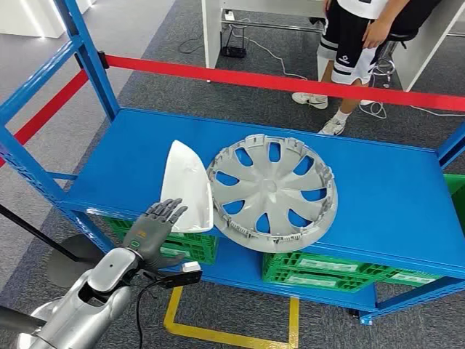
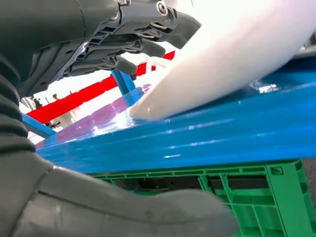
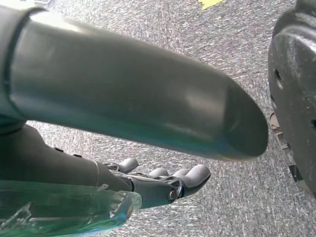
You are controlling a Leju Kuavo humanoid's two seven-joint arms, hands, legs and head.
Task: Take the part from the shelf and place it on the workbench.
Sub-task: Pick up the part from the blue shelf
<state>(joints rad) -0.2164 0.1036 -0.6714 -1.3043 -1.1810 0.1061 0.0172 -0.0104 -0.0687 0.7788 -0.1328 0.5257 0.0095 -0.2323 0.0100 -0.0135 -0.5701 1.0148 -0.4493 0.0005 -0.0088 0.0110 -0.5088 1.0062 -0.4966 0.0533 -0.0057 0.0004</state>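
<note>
The left hand [image 1: 155,227] is reaching in at the front edge of the blue shelf [image 1: 383,189], fingers spread and holding nothing, the fingertips lying at the near edge of the white part [image 1: 188,185]. That part is sitting on the shelf's top deck, tilted, its near edge overhanging the front lip, with its far side just beside the grey wheel cover [image 1: 272,190], which is lying flat. In the left wrist view the fingers [image 2: 126,47] are hanging above the white part [image 2: 223,59] and the thumb [image 2: 130,212] is lying below the shelf edge, so the hand is bracketing the part without closing on it. The right hand [image 3: 164,183] is hanging over the grey floor, fingers loosely extended, carrying nothing.

The step in hand looks like the grasp. Doing it well probably means sliding the fingers further over the overhanging edge, bringing the thumb up underneath, and closing firmly before lifting, since the smooth shell could slip. Lifting straight up should be avoiding a knock on the wheel cover. Green crates [image 1: 329,270] are sitting on the lower shelf level, and a person's legs [image 1: 351,65] are standing beyond the red barrier bar [image 1: 274,81].
</note>
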